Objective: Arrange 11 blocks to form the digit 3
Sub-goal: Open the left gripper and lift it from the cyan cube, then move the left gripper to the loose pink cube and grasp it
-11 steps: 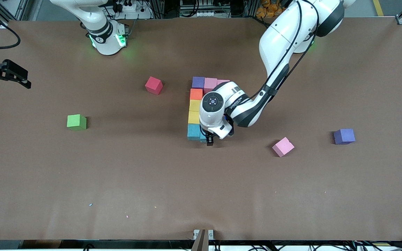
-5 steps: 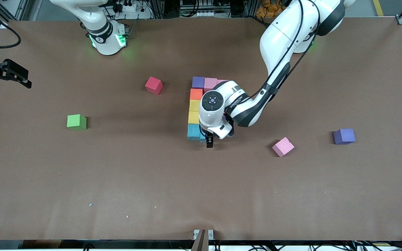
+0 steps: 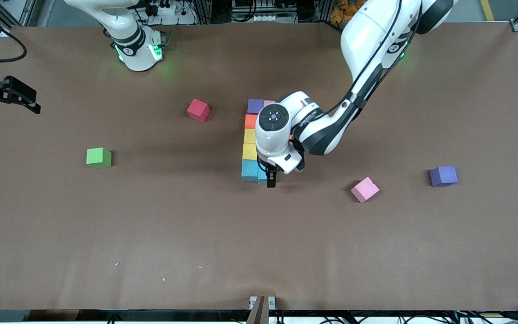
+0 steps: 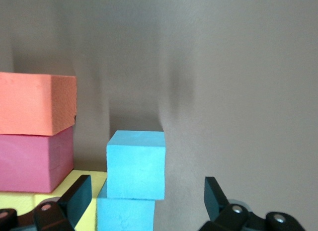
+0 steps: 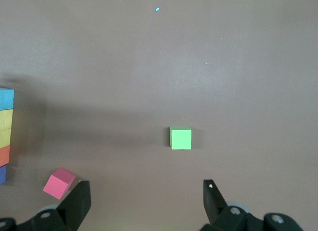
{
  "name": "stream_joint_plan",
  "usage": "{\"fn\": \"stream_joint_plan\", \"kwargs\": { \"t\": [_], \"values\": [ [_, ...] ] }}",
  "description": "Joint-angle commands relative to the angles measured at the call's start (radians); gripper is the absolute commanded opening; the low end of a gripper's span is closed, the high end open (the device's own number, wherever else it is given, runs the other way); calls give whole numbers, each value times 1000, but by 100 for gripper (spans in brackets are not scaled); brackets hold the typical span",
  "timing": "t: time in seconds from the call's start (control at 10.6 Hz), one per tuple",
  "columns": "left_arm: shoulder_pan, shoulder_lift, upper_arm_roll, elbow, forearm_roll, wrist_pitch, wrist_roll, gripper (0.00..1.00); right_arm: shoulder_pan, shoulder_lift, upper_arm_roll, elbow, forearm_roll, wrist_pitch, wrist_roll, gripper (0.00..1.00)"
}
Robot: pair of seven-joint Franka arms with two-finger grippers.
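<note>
- Blocks (image 3: 250,143) in a column mid-tabletop (image 3: 196,225) — our landmark.
- We see the left tool (image 3: 271,179) released, over the column's blue end (image 4: 136,164).
- Right tool (image 3: 11,96) waits released near the right arm's tabletop end, above the green cube (image 3: 98,157) — well apart from the column.

Both arms: glossy white shells, rounded links, black bands at the joints. Left arm (image 3: 367,49) has a black cable running down along the outside of the upper link, strapped at the forearm. Its wrist ends in a round dark grey cap with a small blue-lit button ring on top — dark lettering on the forearm shell, not legible. Left gripper (image 3: 271,179) is a white body with black fingers (image 4: 75,195); small screws show at the finger mounts. Right arm's base (image 3: 138,47) glows green at its ring light. Right gripper (image 3: 9,96) is all black, blocky — a black cable loops above it.
</note>
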Motion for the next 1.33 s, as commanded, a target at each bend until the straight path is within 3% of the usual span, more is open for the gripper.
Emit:
{"fn": "stream_joint_plan", "kwargs": {
  "t": [0.0, 0.38, 0.76, 1.23],
  "values": [
    [33, -130, -4, -121, 16, -13, 56, 100, 2, 6, 2, 20, 7, -16, 15, 100],
    [165, -262, -53, -234, -12, -13, 276, 100, 2, 4, 3, 18, 7, -16, 15, 100],
    [320, -350, -88, -355, -14, -37, 650, 100, 2, 3, 3, 18, 5, -23, 15, 100],
    [476, -318, -88, -369, -14, -85, 1095, 100, 2, 3, 3, 18, 5, -24, 15, 100]
  ]
}}
